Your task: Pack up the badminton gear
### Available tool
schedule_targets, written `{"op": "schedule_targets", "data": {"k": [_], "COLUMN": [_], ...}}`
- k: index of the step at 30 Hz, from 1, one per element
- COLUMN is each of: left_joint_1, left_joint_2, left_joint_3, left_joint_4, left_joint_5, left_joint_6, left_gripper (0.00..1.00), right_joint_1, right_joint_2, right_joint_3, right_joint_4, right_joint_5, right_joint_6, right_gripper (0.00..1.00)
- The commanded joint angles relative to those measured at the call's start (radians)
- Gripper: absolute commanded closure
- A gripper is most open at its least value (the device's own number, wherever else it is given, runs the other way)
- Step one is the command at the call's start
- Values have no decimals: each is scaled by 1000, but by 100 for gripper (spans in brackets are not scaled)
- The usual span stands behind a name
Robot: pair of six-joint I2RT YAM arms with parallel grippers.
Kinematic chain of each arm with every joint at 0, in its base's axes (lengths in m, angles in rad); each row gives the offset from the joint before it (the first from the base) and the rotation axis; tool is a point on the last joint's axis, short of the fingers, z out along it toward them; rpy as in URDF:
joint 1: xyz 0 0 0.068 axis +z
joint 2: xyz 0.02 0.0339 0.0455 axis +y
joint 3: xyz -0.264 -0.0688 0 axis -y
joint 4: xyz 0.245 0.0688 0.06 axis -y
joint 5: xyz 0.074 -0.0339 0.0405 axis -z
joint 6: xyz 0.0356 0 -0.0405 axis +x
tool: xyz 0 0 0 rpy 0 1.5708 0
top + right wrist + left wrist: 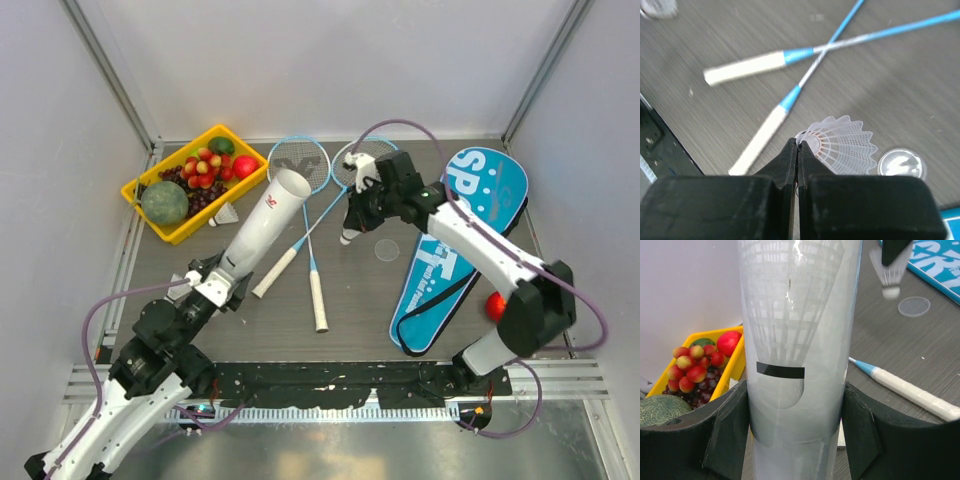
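My left gripper (215, 285) is shut on the lower end of the long white tube (265, 222) and holds it tilted, its open end up and away. In the left wrist view the tube (800, 340) fills the space between both fingers (730, 435). My right gripper (352, 225) is shut on a white shuttlecock (347, 236), held above the table right of the tube's mouth. The right wrist view shows the jaws pinching the shuttlecock (845, 145) at its skirt edge. A second shuttlecock (228, 216) lies by the yellow tray. Two blue rackets (300, 165) (352, 165) lie crossed. The blue SPORT bag (455, 245) lies at right.
A yellow tray (182, 236) of fruit stands at the far left. A clear round lid (387, 249) lies between the rackets and the bag. A red apple (495, 306) sits by the right arm, next to the bag. The racket handles (318, 300) point toward the near edge.
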Motion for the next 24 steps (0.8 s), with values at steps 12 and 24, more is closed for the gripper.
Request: {"op": "schedule_targets", "data": {"k": [12,24], "left_joint_1": [3,3], "left_joint_2": [91,122], "left_joint_3": [21,31], "left_joint_4": [5,1], "left_joint_5": [237,306], "left_joint_6": [68,77], "left_gripper": [81,81], "right_joint_1": [39,147], "right_joint_2": [-564,-586], "right_joint_3": [10,-21], "right_joint_4": [258,291], "right_joint_5": [-42,-68], "right_joint_6": [225,266], "right_gripper": [95,95]}}
